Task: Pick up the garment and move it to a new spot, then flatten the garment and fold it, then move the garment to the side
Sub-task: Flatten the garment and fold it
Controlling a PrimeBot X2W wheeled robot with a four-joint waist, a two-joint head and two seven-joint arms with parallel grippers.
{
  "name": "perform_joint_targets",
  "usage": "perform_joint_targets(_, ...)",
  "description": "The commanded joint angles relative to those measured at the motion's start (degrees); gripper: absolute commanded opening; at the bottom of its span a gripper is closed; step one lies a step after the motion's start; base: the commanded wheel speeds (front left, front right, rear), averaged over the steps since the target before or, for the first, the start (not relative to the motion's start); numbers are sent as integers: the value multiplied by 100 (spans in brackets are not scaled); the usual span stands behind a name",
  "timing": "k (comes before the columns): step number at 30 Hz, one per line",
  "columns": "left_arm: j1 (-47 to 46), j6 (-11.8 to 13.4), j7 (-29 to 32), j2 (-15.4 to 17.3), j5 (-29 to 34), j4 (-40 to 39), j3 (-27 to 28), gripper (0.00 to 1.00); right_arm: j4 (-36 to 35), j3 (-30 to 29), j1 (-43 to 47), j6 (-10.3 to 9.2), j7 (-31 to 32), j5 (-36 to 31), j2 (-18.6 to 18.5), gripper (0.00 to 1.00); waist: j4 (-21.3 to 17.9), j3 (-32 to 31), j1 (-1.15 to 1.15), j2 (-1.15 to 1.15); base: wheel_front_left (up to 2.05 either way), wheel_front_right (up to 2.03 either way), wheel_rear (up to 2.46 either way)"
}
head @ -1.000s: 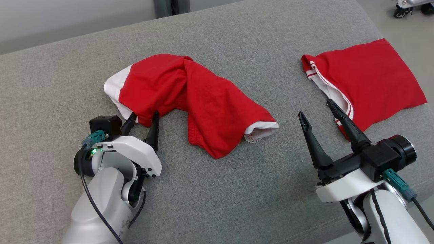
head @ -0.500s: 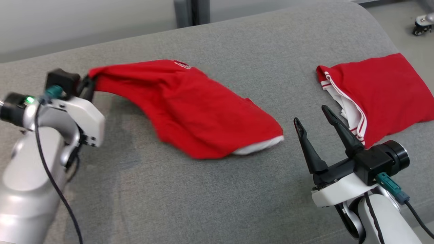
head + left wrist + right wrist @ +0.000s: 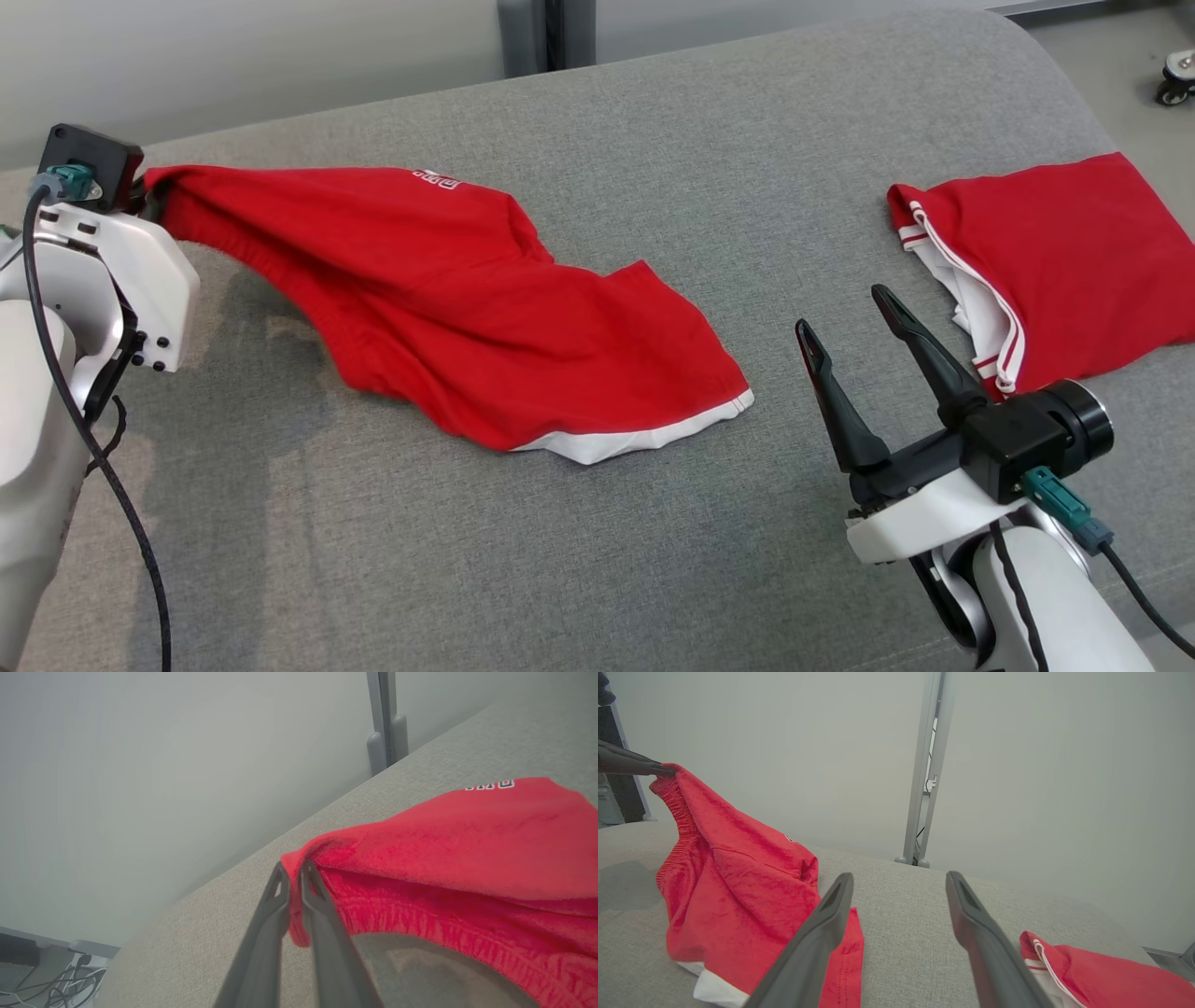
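**Left tool is pinching the corner of the red garment**

The left tool (image 3: 293,867) is clenching on the red garment (image 3: 448,299) at the corner of its elastic waistband (image 3: 397,914). Its two dark fingers (image 3: 266,924) are pressing together, with the cloth pinched between their tips. In the head view this tool is standing at about 10 o'clock, and the garment is stretching away from it toward 4 o'clock. The pinched corner is hanging above the grey fabric surface (image 3: 597,560) and throwing a shadow under it. The far part, with the white hem (image 3: 635,437), is lying on the surface near the middle. The right tool (image 3: 842,310) is standing released at about 4 o'clock, with its fingers wide apart and holding nothing. The white hem is lying at 9 o'clock from this tool, near it but apart. A second red garment (image 3: 1064,261), folded, is lying at 2 o'clock from the right tool.
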Motion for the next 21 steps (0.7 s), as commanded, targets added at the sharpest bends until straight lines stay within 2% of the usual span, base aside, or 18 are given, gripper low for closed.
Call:
perform_joint_targets(1, -47, 89, -1, -36, -19, 30, 32, 100, 21, 3, -75, -2, -31, -36, -2, 100, 7, 6, 0, 0, 0, 0, 0)
perform_joint_targets(5, -73, 417, -330, -163, -188, -29, 273, 100, 40, -32, -57, -2, -31, -41, -18, 100, 88, 2, 0, 0, 0, 0, 0)
perform_joint_targets(9, 0, 629, -842, -327, -484, -219, 604, 100, 43, -75, -16, -2, -31, -54, -52, 100, 229, -41, 0, 0, 0, 0, 0)
perform_joint_targets(15, 408, 833, -1511, -511, -857, -633, 998, 100, -12, -128, 39, -2, -31, -61, -92, 100, 462, -142, 0, 0, 0, 0, 0)
perform_joint_targets(21, 1323, 1005, -2373, -913, -1278, -1307, 1378, 100, -72, -210, 171, -2, -31, -63, -204, 100, 771, -302, 0, 0, 0, 0, 0)
